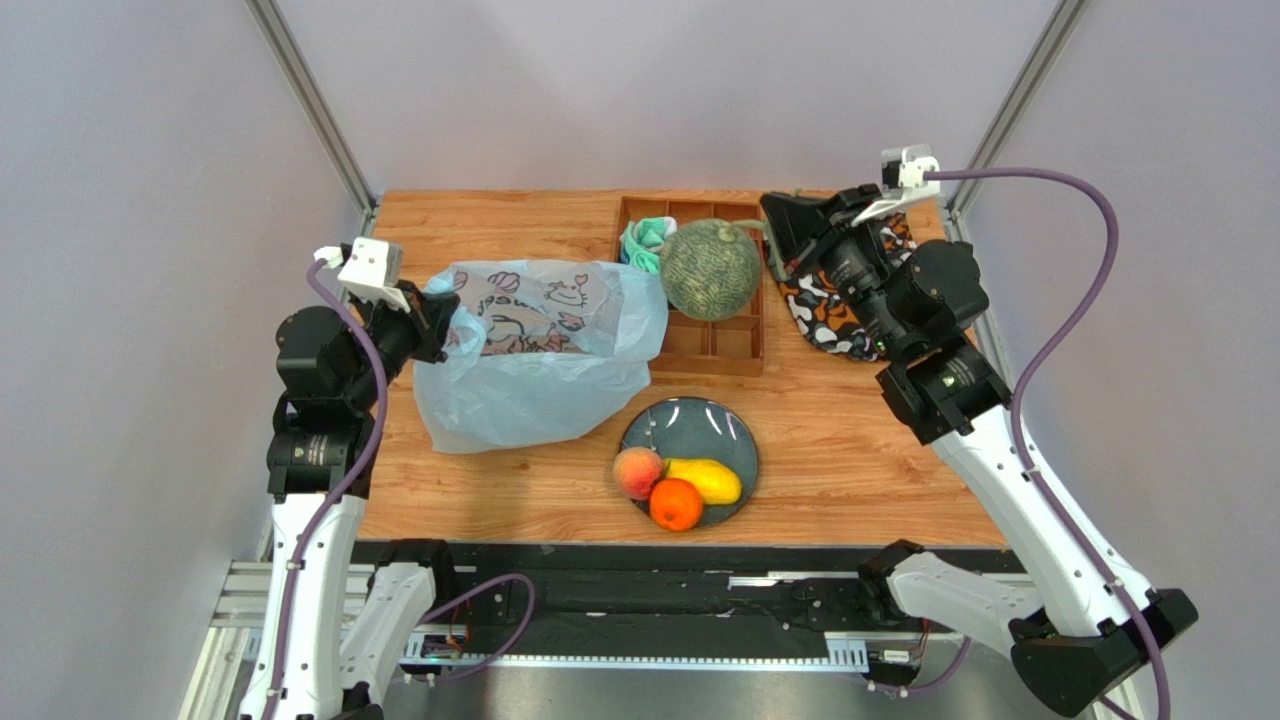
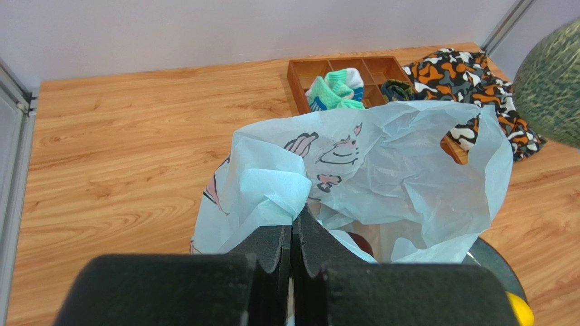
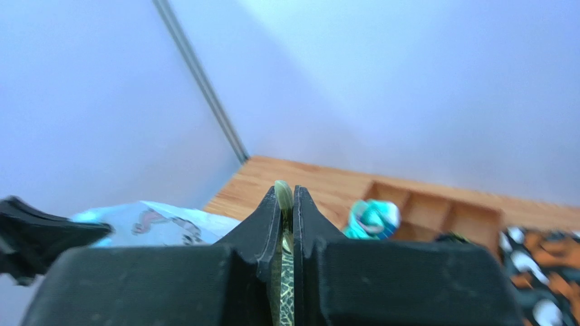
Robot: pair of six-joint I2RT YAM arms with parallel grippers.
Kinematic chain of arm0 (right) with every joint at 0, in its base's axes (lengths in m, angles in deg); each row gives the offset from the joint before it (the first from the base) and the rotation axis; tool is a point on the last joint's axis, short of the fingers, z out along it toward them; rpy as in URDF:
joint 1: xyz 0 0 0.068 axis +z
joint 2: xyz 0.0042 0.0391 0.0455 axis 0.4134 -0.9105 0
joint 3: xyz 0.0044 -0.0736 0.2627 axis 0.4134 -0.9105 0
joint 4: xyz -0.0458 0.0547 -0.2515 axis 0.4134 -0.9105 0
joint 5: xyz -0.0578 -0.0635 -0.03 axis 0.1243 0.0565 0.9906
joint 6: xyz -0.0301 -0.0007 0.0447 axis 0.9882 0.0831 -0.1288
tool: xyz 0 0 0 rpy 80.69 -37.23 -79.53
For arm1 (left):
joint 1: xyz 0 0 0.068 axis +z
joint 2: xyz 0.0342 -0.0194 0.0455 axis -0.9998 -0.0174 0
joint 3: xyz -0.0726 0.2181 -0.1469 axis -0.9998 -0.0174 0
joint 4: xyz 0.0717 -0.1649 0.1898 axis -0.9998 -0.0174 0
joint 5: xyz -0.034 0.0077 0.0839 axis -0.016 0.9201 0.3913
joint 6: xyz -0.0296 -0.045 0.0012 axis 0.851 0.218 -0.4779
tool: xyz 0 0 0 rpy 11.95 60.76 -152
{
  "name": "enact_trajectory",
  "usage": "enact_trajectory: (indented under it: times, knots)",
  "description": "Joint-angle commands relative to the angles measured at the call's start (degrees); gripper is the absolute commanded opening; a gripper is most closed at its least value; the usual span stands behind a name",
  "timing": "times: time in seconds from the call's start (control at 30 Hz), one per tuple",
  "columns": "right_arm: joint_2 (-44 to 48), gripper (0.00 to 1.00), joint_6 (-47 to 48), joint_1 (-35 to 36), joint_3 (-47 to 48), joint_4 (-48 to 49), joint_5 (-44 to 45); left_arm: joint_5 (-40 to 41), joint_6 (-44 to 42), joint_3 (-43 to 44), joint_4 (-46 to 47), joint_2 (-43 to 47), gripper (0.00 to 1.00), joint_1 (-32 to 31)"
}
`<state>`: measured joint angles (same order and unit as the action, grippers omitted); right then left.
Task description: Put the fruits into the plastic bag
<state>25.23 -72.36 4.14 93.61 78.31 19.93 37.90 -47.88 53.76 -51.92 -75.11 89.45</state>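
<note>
Wood-grain tabletop, pale grey walls, metal frame posts in the far corners.

Left gripper: clenched on a bunched fold at the rim of the plastic bag, lifting that edge. The rest of the bag slumps on the left half of the table. From the left wrist view the mouth gapes only partly, and something dark red shows inside; can't say for sure what.

Right gripper: pinched tight on the stem of the melon. The melon seems to hang off the table, over the compartmented wooden tray, just right of the bag. A green cloth bundle sits in the tray and a patterned cloth lies under the right arm.

Peach, mango and orange wait on the dark plate, near the front edge, not yet bagged.

Risks, as I read them:
- The whole melon hangs by a thin stem. It could slip between the fingers or snap, dropping the fruit onto the tray.
- A quick sideways carry would set the melon swinging, adding to that strain.
- The bag is held at one point only. The melon looks big for the sagging mouth, so it may catch the rim, fold it shut or drag it out of the left fingers.
- A release short of the opening could send it rolling toward the plate.
</note>
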Motion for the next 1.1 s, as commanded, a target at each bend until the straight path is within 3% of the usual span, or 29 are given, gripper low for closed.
enact_trajectory:
  times: [0.0, 0.27, 0.5, 1.07]
  knots:
    - [-4.5, 0.00, 0.5, 4.8, 6.7, 15.6, 0.6, -0.2, 0.3, 0.5, 0.8, 0.5, 0.00, -0.3]
    - [-19.7, 0.00, -2.8, 12.2, 16.5, 16.1, -8.6, 0.3, 0.2, 0.5, 0.6, 0.8, 0.00, -0.3]
    - [-30.0, 0.00, -1.3, 15.3, 22.9, 11.2, -9.4, 0.3, 0.2, 0.5, 0.6, 0.8, 0.00, -0.3]
    - [-41.2, 0.00, 2.4, 24.6, 25.3, 2.7, -10.9, 0.0, 0.2, 0.5, 0.7, 0.8, 0.00, -0.3]
